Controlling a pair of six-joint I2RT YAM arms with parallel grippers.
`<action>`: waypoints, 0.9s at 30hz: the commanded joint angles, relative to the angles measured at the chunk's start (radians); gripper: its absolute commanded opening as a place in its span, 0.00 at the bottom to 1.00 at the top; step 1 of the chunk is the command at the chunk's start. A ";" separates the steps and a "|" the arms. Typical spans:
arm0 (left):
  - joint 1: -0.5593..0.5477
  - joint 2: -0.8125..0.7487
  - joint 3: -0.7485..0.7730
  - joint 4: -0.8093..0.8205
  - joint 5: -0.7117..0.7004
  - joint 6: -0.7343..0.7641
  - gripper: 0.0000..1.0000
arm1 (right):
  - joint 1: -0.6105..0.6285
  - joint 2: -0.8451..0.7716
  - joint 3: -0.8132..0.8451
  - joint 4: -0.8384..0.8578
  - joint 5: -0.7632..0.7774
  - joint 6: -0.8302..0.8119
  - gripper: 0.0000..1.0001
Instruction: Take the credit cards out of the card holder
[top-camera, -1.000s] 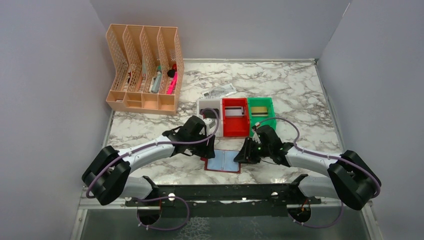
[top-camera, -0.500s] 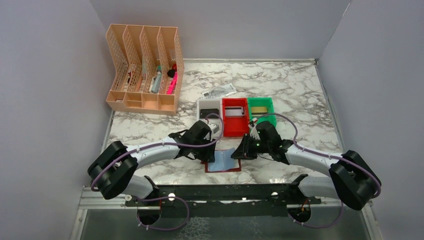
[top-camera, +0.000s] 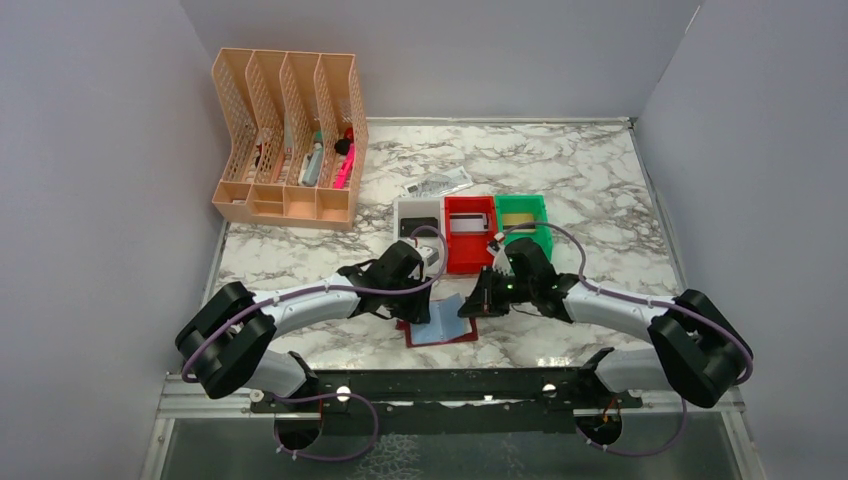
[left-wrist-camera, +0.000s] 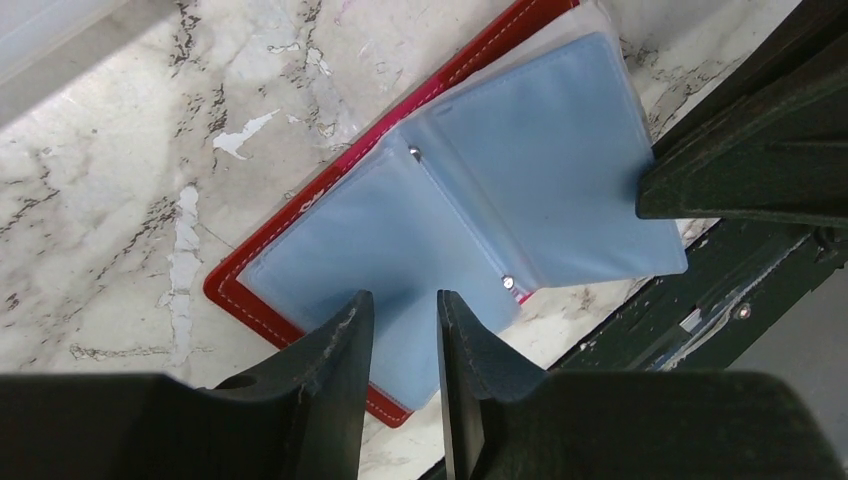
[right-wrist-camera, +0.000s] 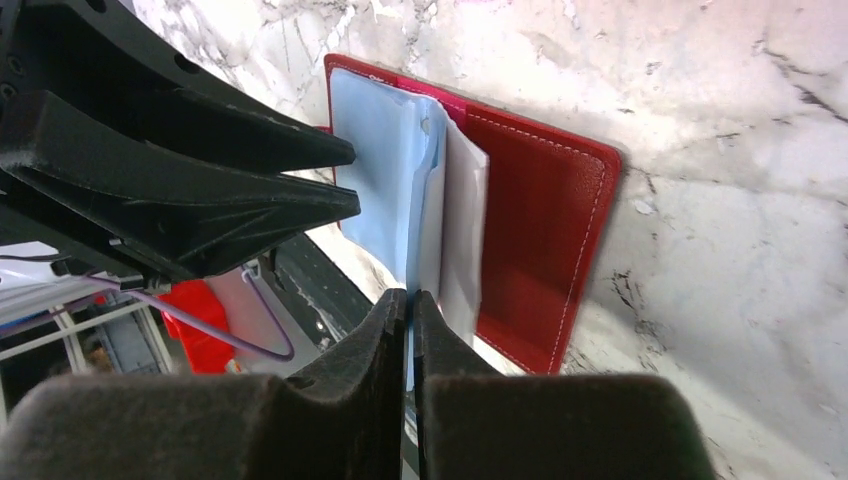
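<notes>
Pinching a blue sleeve (right-wrist-camera: 375, 170) of the card holder (right-wrist-camera: 535, 220) with the right gripper (right-wrist-camera: 408, 297), jaws pressing together on it. Resting the left gripper (left-wrist-camera: 400, 305) over the other half, jaws standing a little apart, gripping nothing. Lying open on the table (top-camera: 600, 180), between both arms. Looking nearly done: credit cards (top-camera: 470, 223) sitting in the bins (top-camera: 450, 245) behind. Probably checking sleeves for leftovers; none showing.

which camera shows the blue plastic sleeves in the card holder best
Left wrist: the plastic sleeves lie spread open, face on. Right wrist sees them edge-on, one pinched by the right gripper. Top external shows only a small, partly covered blue patch.
</notes>
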 joint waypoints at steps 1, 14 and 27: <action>-0.010 -0.004 -0.002 0.033 -0.019 -0.005 0.32 | 0.016 0.033 0.026 0.040 -0.075 -0.049 0.10; -0.011 0.002 -0.010 0.047 -0.016 -0.011 0.30 | 0.034 0.089 0.023 0.157 -0.186 -0.045 0.19; -0.013 -0.006 -0.016 0.051 -0.019 -0.012 0.30 | 0.045 0.138 0.049 0.142 -0.175 -0.038 0.32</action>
